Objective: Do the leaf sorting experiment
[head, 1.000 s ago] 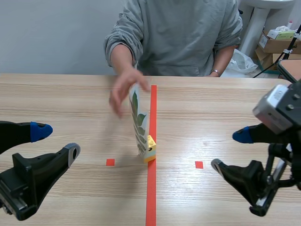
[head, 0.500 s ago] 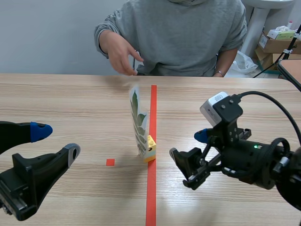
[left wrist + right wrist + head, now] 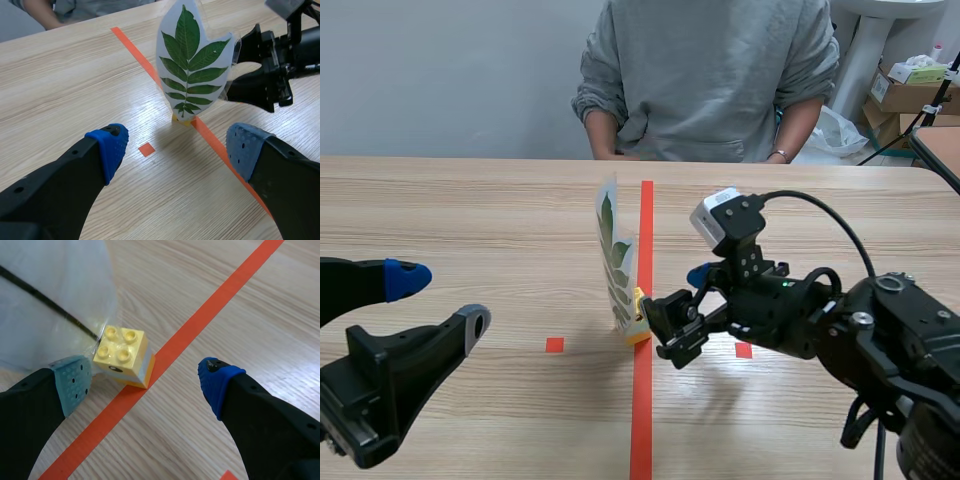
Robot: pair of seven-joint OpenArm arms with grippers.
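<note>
**Robot claw closes in on standing leaf card in sorting trial**

A pale wooden table (image 3: pixel 470 220) crossed by an orange-red tape line carries the experiment, with a person in a grey sweatshirt (image 3: pixel 710 80) seated at its far side, hands off the surface. The right gripper (image 3: pixel 680 300), reaching in from its own side to the middle line, hangs low with its fingers apart. The left gripper (image 3: pixel 440 300) sits well back on its side, its blue pads likewise spread and holding nothing. Between the two stands the clear laminated card bearing a green compound leaf (image 3: pixel 190 65), upright on the tape line and slotted into a small yellow toy brick (image 3: pixel 121 355). In the right wrist view the brick lies between that claw's fingers, far closer to the grey-green pad than to the blue one; whether that pad touches the card cannot be told. The likely hazard is a topple: the card is tall on a tiny base, and an off-centre squeeze would shove the brick sideways before both pads bite. The glossy laminate may also slip from the grip, or pull free of the brick
</note>
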